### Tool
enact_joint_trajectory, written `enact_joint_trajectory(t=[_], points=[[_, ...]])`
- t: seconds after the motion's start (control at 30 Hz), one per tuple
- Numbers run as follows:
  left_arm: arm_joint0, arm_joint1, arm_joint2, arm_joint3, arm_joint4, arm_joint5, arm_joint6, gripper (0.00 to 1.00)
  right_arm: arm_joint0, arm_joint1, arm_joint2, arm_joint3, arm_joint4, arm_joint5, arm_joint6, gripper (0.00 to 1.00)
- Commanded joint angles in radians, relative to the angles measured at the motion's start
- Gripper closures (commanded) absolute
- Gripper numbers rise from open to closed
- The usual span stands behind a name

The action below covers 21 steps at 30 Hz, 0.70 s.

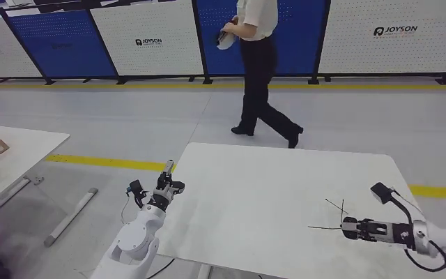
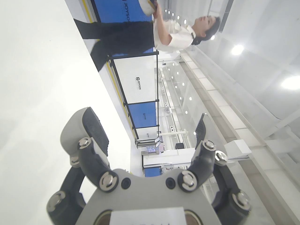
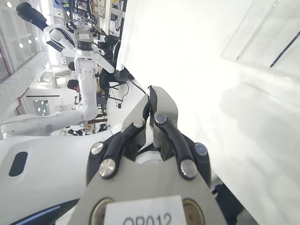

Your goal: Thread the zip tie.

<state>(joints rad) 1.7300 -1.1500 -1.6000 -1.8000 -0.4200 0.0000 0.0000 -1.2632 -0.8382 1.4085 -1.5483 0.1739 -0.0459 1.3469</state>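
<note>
Starting at the left, your left gripper point(image 2: 146, 120) sits by the left edge of the table point(image 1: 279, 188), fingers spread wide with nothing between them. Well apart from it, toward the table's right front, the tie point(image 1: 325, 227) shows as thin black strands fanning out from the right gripper point(image 3: 149, 93). Its fingers are pressed together, and as far as I can judge they are clamped on the tie.

Which strand ends in the head you cannot tell; it is too fine to read.

Expect the tie to be very light, springy and slick — a long free end will likely droop and whip about. Hold it close behind the tip so the short stub stays stiff. Pinch the flat faces rather than the edges, or it will probably twist out.
</note>
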Motion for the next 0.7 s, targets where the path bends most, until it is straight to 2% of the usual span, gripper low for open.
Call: enact_joint_trajectory(t=[0.0,0.6,0.67], points=[[0.000,0.000,0.000,0.000,0.000,0.000,0.000,0.00,0.000,0.000,0.001,0.000,-0.001,0.000,-0.001,1.00],[0.000,0.000,0.000,0.000,0.000,0.000,0.000,0.00,-0.001,0.000,0.001,-0.001,-0.001,-0.001,-0.009,1.00],[0.000,0.000,0.000,0.000,0.000,0.000,0.000,0.00,-0.009,-0.004,-0.007,-0.037,0.015,-0.022,-0.047,1.00]])
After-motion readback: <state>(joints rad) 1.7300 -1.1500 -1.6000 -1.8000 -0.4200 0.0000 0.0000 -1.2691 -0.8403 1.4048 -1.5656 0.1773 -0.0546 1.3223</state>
